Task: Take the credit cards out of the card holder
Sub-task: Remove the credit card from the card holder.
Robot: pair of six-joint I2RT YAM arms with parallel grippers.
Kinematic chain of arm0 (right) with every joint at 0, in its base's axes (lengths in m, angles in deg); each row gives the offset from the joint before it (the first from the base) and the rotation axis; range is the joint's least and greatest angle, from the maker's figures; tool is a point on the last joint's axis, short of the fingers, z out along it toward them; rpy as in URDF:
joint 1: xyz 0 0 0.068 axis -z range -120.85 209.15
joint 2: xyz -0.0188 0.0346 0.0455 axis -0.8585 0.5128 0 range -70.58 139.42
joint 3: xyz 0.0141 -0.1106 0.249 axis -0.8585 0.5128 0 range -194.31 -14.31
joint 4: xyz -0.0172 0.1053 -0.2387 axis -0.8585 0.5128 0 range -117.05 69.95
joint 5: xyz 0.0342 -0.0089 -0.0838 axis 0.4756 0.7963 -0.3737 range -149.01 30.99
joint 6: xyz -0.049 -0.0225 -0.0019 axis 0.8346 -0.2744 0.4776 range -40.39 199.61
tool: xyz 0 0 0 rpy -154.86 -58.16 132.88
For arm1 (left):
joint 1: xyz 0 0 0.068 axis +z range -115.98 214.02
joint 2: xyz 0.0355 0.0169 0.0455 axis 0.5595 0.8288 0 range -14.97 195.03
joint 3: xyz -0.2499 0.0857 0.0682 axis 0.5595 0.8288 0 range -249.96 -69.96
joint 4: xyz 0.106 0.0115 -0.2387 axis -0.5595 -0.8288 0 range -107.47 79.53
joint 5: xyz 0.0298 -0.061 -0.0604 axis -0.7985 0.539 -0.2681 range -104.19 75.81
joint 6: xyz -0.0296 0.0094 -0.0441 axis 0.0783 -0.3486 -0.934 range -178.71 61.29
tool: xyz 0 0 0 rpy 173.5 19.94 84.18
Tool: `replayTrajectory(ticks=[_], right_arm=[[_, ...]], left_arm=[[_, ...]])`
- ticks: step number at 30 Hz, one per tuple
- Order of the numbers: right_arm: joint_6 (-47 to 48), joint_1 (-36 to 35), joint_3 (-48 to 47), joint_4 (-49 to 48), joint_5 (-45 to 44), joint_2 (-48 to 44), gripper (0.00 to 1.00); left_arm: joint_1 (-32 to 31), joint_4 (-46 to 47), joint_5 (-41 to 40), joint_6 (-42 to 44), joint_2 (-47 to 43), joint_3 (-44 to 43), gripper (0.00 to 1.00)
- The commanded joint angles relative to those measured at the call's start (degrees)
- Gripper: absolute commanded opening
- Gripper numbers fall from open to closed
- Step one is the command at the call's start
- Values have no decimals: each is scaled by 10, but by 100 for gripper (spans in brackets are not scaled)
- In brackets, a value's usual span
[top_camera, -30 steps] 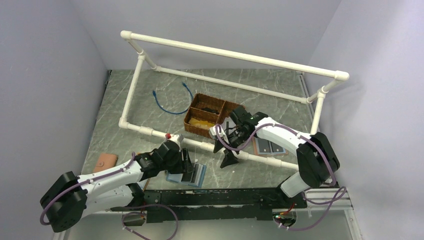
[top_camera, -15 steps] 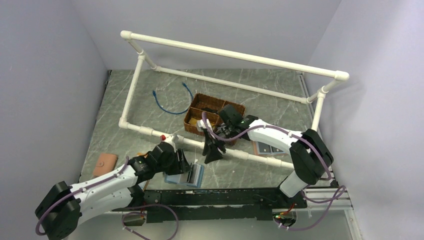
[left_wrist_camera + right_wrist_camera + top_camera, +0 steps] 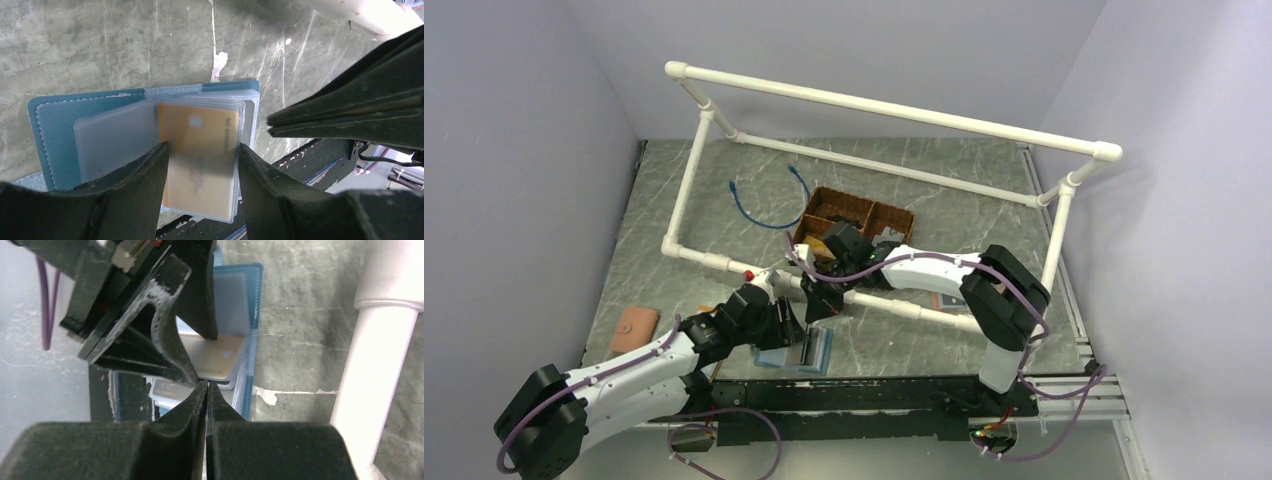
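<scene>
Entry: the slate-blue card holder (image 3: 52,125) lies open on the marble table (image 3: 100,45), close to its near edge, with its clear sleeves (image 3: 115,140) fanned out and a gold credit card (image 3: 197,125) showing in the top sleeve. The left gripper (image 3: 201,150) is held spread, one finger to each side of that sleeve. Whether the sleeve edges are actually pressed cannot be told. The right gripper (image 3: 206,386) is pressed together with nothing between its fingers, and its tips point at the sleeve stack just beside the left fingers. A second card marked VIP (image 3: 167,388) is seen lower in the stack. Risks judged: the two grippers are crowded, so a finger clash is likely on any further advance. Closed tips may shove the sleeves or slide the holder toward the table edge instead of entering the pocket. If the holder is not pinned, it may be lifted with the card. Against the earlier frames, the right arm has been swung leftward from over the white PVC pipe (image 3: 380,355) to the holder, while the holder has stayed put.
</scene>
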Motion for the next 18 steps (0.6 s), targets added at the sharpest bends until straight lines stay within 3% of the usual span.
replayTrajectory(ticks=[1,18], right_arm=[[-8,-18,-32,1,-58,10,5],[34,-46,-58,50,-95,41,4]], left_arm=[[4,-5,9,-1,3,18,57],[9,-13,12,-3,-18,25,59]])
